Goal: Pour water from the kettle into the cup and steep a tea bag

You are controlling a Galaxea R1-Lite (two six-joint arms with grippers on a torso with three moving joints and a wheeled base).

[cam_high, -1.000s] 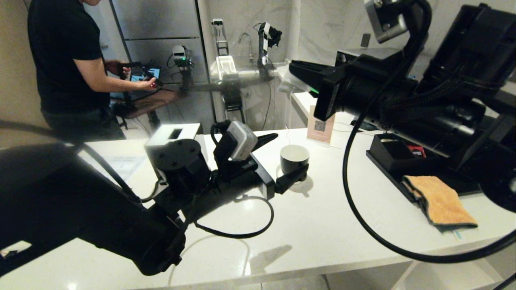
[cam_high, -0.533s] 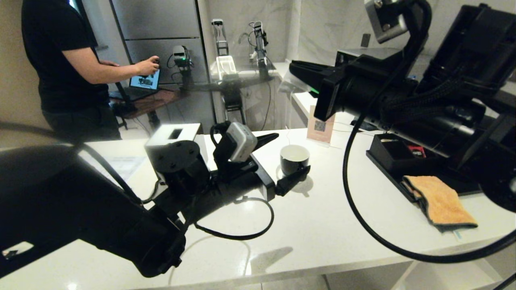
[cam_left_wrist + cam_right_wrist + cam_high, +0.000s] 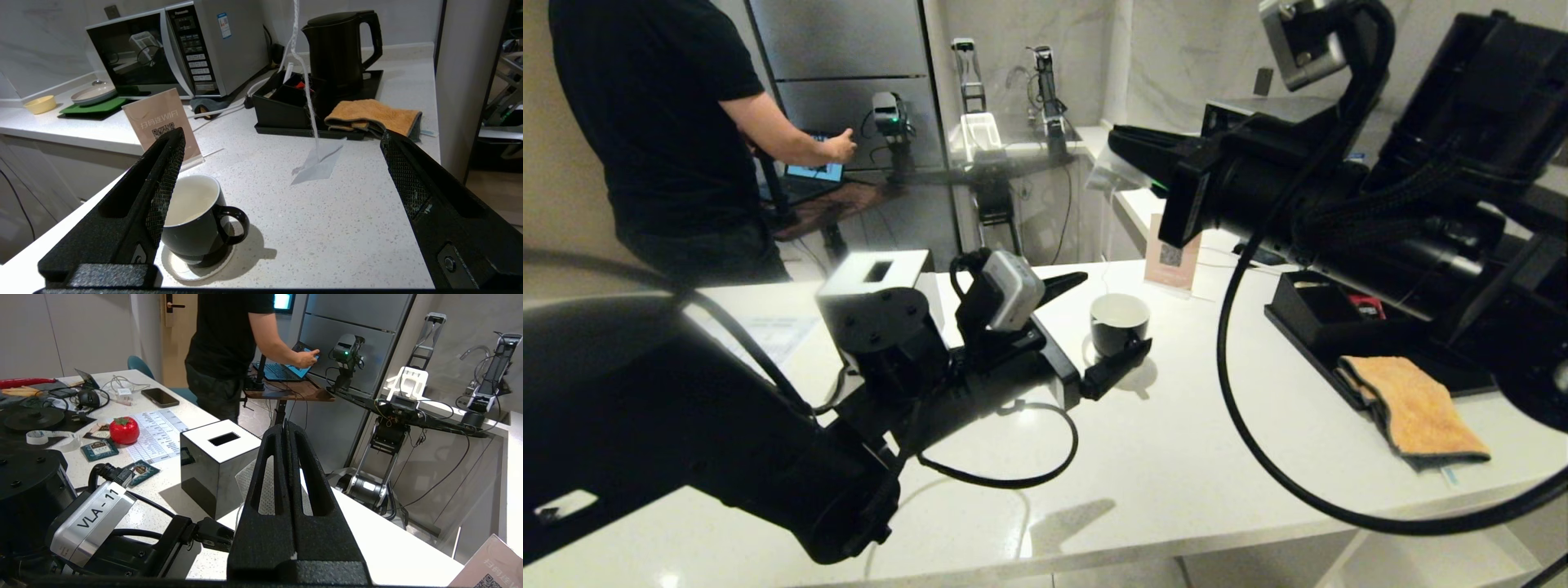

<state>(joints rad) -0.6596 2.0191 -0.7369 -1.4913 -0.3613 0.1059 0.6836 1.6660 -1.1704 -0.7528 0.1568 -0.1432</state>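
Cup (image 3: 194, 222) sits just beside left claw's (image 3: 282, 192) one finger, jaws wide and empty. Right claw (image 3: 286, 457), raised above it, pinches the bag (image 3: 261, 486); string hangs between.

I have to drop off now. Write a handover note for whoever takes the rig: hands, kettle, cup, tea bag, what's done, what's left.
Left hand: open, well above the counter, beside the cup.
Right hand: shut on the tea bag, raised; its tag dangles on the string.
Kettle: upright on the black tray, behind the orange cloth.
Done: bag picked up. Water in the cup: cannot tell.
Left: lower bag into cup, steep.
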